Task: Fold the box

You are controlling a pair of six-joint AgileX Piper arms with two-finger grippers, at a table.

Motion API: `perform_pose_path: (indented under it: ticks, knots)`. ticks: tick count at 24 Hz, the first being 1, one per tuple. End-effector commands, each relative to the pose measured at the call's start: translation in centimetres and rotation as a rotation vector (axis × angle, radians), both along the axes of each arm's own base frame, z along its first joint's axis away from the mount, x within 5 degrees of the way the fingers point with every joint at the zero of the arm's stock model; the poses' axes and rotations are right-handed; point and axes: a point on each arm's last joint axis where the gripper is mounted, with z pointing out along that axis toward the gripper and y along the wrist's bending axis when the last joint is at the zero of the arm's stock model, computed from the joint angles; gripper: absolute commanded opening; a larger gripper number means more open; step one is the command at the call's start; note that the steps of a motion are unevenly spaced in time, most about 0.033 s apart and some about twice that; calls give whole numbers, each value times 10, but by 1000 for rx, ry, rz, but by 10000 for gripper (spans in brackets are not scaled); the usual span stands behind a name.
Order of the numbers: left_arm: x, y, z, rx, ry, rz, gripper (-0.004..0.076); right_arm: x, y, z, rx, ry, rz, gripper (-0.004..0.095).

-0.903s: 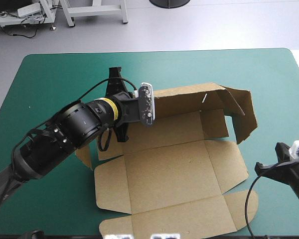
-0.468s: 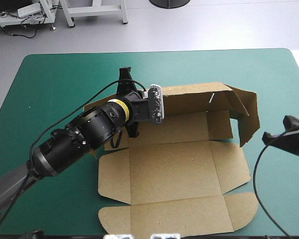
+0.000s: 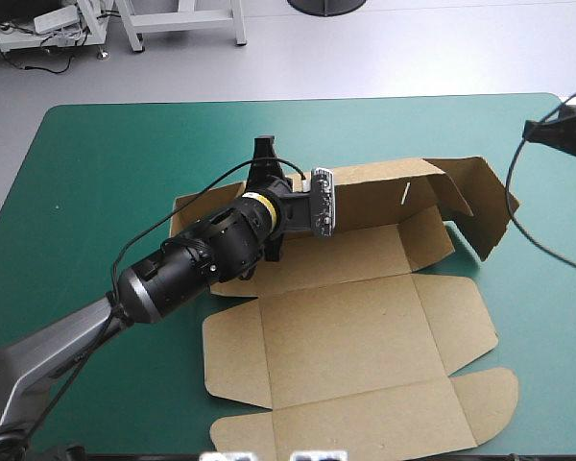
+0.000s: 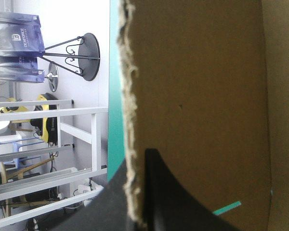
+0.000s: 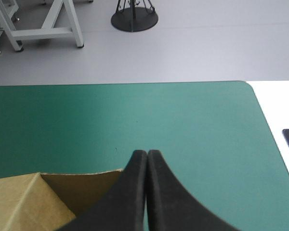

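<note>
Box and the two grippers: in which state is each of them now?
Box: partly folded; far wall raised, its right end flap bent, other panels flat on the table.
Left gripper: shut on the box's raised far wall.
Right gripper: shut, holding nothing, not touching the box.

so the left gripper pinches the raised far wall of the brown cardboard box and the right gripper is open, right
No: the right gripper is shut and empty, as the right wrist view shows. The left gripper does pinch the raised far wall of the brown cardboard box.
</note>
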Motion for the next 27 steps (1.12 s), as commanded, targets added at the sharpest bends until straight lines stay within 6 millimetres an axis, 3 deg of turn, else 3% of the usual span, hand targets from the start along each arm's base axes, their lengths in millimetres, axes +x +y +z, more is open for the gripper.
perform_pose_path:
  ticks: [1,8,11,15,20,27]
  knots:
    - [-5,4,27,-75,-104,-24,-6,40,-5,5,32,-7,54,-24]
    - [-4,4,24,-80,-81,-2,-6,119,-10,-27,109,167,228,-24]
    - [-2,2,17,-56,-63,11,-6,142,-13,-44,112,243,280,-24]
    - [1,-1,10,-35,-60,9,-6,163,-16,-63,116,281,323,-25]
    - [4,-6,-17,4,-97,23,-6,184,-17,-105,119,403,435,-25]
    - [-6,-15,-26,-36,-111,7,-6,191,-17,-118,101,402,492,-25]
